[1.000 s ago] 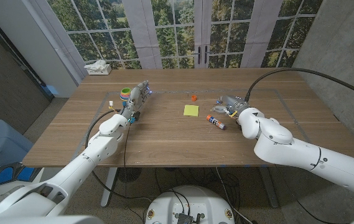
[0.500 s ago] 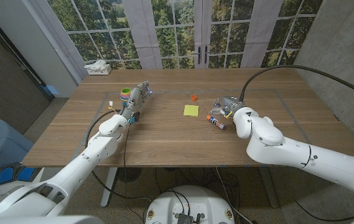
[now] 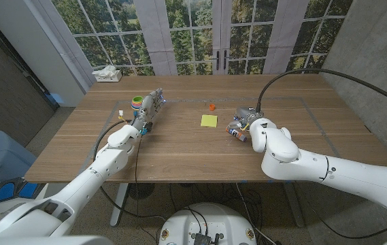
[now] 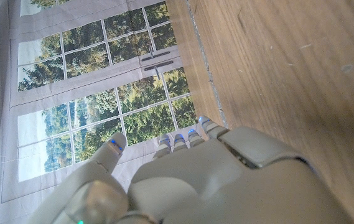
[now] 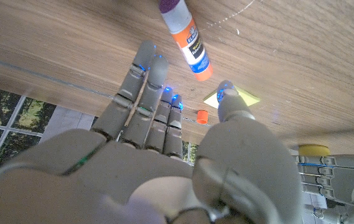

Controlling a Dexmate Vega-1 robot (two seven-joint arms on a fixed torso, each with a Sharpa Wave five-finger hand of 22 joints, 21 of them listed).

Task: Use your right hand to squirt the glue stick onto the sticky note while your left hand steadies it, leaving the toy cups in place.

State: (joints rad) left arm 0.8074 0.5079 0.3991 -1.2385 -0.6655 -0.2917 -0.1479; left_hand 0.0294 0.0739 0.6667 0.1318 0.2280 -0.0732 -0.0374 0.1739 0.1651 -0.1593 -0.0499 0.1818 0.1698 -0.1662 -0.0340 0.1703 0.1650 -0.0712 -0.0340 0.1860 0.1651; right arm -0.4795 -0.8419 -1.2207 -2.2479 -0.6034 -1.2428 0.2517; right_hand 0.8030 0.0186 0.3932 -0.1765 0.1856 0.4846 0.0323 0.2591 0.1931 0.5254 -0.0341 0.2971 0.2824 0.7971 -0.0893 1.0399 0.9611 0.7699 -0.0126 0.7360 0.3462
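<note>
Right hand (image 3: 242,121) now further in over the bench vs 1 s ago, arm swung toward centre, fingers spread just above the glue stick (image 3: 236,133); nothing grasped yet. In right wrist view fingers (image 5: 145,87) apart, thumb off to one side, glue stick (image 5: 186,37) lying flat just past the fingertips, purple end away from the note. Probably mid-reach, closing on the stick; grasp not yet made, so squirt step not begun.

Left hand (image 3: 150,105) unchanged over same interval: parked near far-left of bench beside the toy cups (image 3: 137,102), fingers extended, holding nothing. Well apart from the sticky note (image 3: 209,121), so no steadying yet; needs to cross over before glue goes on.

Sticky note yellow, flat mid-bench, just left of glue stick, not touching. Small orange cap (image 3: 211,106) lying beyond the note, apart from it; likely the stick's cap, can't confirm. Toy cups stacked, undisturbed.

Bench (image 3: 179,153) wood, faint taped rectangle marking work area. White box (image 3: 107,74) at far-left corner. Behind: tall paned windows, trees outside; grey wall on right.
</note>
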